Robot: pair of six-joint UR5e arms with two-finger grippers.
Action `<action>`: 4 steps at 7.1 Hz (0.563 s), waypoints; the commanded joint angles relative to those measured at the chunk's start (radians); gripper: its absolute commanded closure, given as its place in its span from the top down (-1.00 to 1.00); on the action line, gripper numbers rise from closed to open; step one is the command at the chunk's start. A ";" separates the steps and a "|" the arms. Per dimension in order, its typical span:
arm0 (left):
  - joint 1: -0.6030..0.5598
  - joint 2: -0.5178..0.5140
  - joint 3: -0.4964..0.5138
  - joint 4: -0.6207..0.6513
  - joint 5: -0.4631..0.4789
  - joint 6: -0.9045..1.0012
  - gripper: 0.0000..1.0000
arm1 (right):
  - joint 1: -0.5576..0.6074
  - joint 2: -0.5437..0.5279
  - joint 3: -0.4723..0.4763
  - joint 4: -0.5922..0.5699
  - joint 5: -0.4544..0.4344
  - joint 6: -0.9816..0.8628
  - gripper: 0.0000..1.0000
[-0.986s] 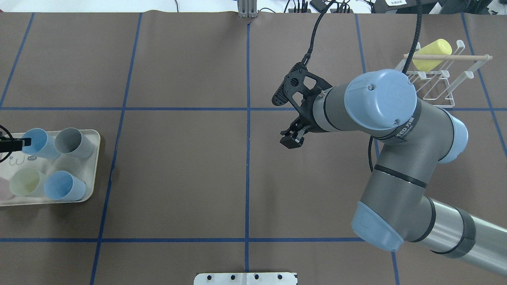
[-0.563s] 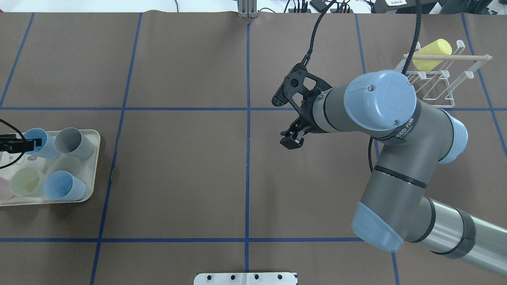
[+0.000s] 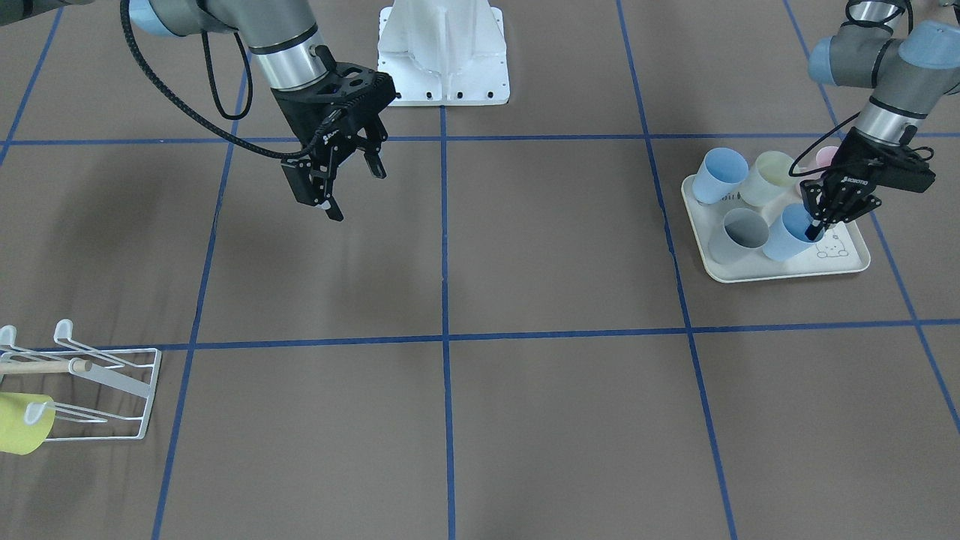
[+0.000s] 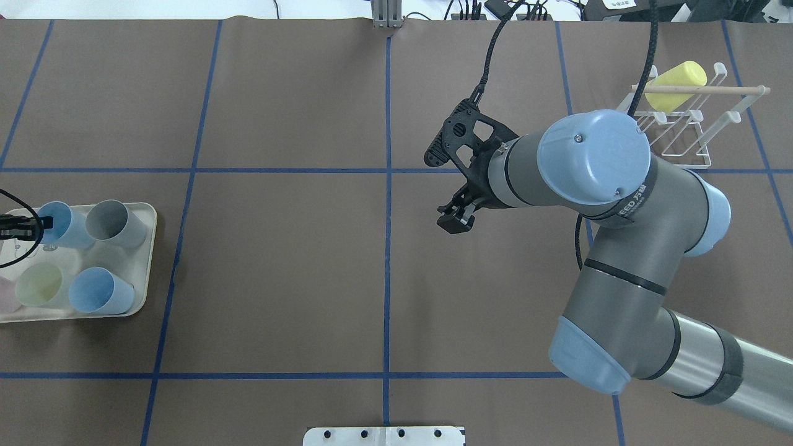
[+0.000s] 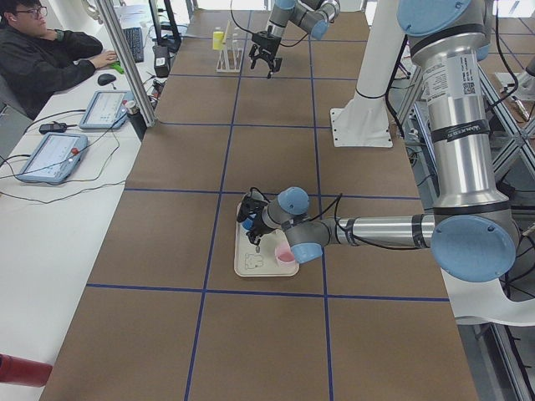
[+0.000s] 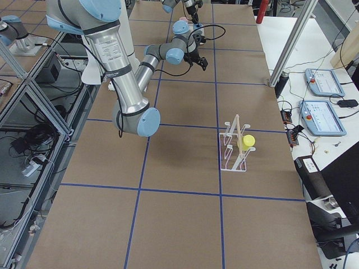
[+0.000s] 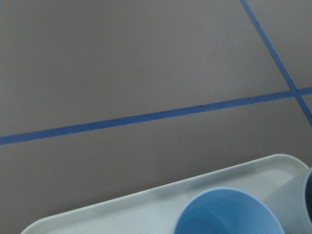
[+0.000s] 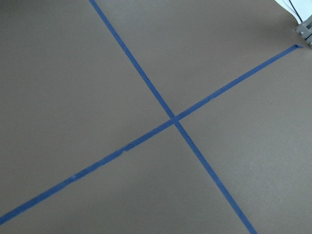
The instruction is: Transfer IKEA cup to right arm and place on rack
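A light-blue cup (image 4: 65,226) lies on a cream tray (image 4: 147,217) at the table's left; it also shows in the front view (image 3: 787,236) and the left wrist view (image 7: 226,212). My left gripper (image 3: 815,225) is at its rim, one finger inside, fingers drawn together on the wall; in the overhead view the left gripper (image 4: 38,223) sits at the frame's edge. My right gripper (image 3: 357,193) is open and empty, hovering above the table's middle, also seen from overhead (image 4: 455,218). The white wire rack (image 4: 681,133) stands far right, holding a yellow cup (image 4: 675,83).
The tray also holds a grey cup (image 4: 114,223), a pale green cup (image 4: 40,285), another blue cup (image 4: 99,291) and a pink cup (image 3: 825,157). The robot's white base (image 3: 442,52) is at the table's front edge. A seated operator (image 5: 42,54) is beside the table.
The left gripper moved down a little into the blue cup and closed on its wall; its fingers look closer together now. The cup and the right arm stayed nearly still.
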 commanded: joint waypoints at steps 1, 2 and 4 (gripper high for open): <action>-0.085 0.003 -0.010 0.005 -0.006 0.064 -1.00 | -0.002 0.002 0.000 0.002 -0.002 0.000 0.99; -0.155 -0.005 -0.016 0.011 -0.014 0.115 -1.00 | -0.011 0.001 -0.005 0.029 -0.003 0.000 0.98; -0.179 -0.007 -0.121 0.040 -0.122 0.102 -1.00 | -0.069 -0.009 -0.032 0.150 -0.034 0.018 0.98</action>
